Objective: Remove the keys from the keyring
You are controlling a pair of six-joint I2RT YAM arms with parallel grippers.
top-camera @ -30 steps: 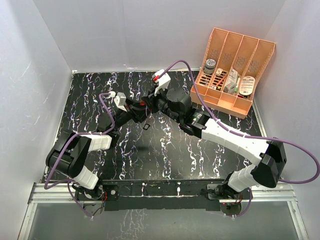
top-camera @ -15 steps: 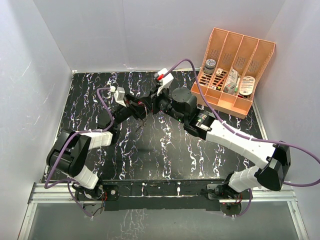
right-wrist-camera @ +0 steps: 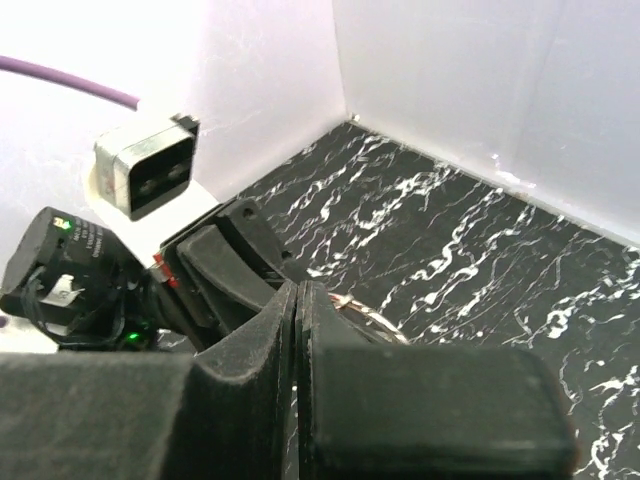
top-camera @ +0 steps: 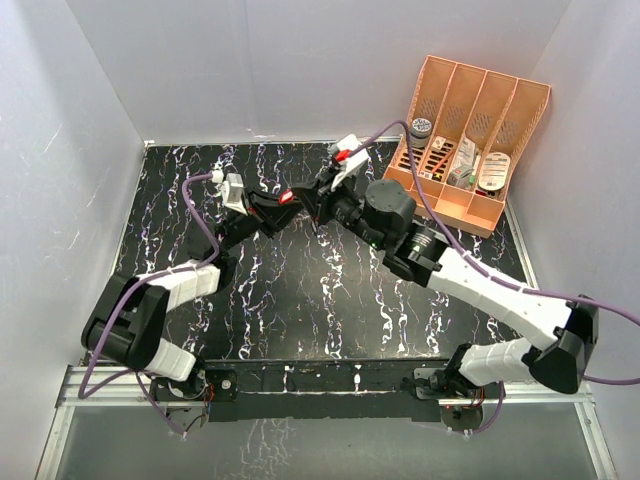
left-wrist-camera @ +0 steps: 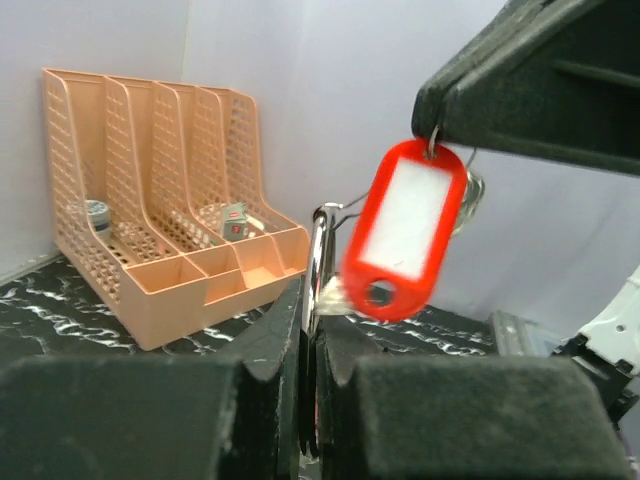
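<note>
From above, the left gripper (top-camera: 283, 203) and right gripper (top-camera: 322, 204) meet tip to tip above the marbled desk (top-camera: 300, 300), with a red tag (top-camera: 288, 197) between them.

Left wrist: its jaws are clamped on the keyring (left-wrist-camera: 318, 255), held edge-on. The tag and a silvery key (left-wrist-camera: 471, 195) dangle beside it under the right fingers (left-wrist-camera: 540, 90).

Right wrist: jaws pressed together — the ring's arc emerges at their tips.

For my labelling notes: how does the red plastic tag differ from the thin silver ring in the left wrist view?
The red plastic tag is broad, flat and white-faced; the thin silver ring is bare metal, seen edge-on. The tag hangs tilted below the right gripper; the ring stands upright, clamped in the left gripper. Both are off the table.
</note>
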